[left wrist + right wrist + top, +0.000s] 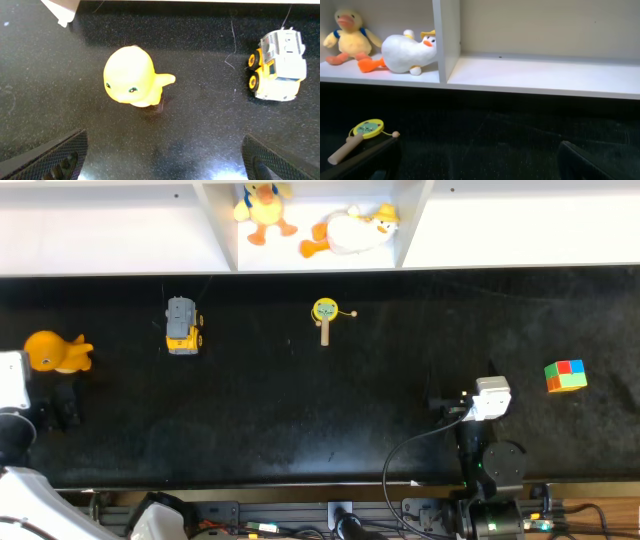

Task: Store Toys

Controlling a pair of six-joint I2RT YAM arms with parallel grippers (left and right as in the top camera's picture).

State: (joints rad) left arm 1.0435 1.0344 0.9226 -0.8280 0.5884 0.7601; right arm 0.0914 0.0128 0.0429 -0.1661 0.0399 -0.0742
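A yellow rubber duck (56,352) (132,76) sits at the table's left end, just beyond my left gripper (162,165), which is open and holds nothing. A yellow-and-grey toy truck (182,326) (279,65) stands to the duck's right. A small rattle drum (325,315) (362,132) lies mid-table near the shelf. A coloured cube (565,376) rests at the right. My right gripper (477,167) is open and empty, well above the table and facing the white shelf (545,75).
A plush duck (264,208) (347,37) and a white plush goose (350,230) (407,52) lie in the shelf's middle compartment. A white divider (445,40) separates it from the bare right compartment. Cables run along the table's front edge.
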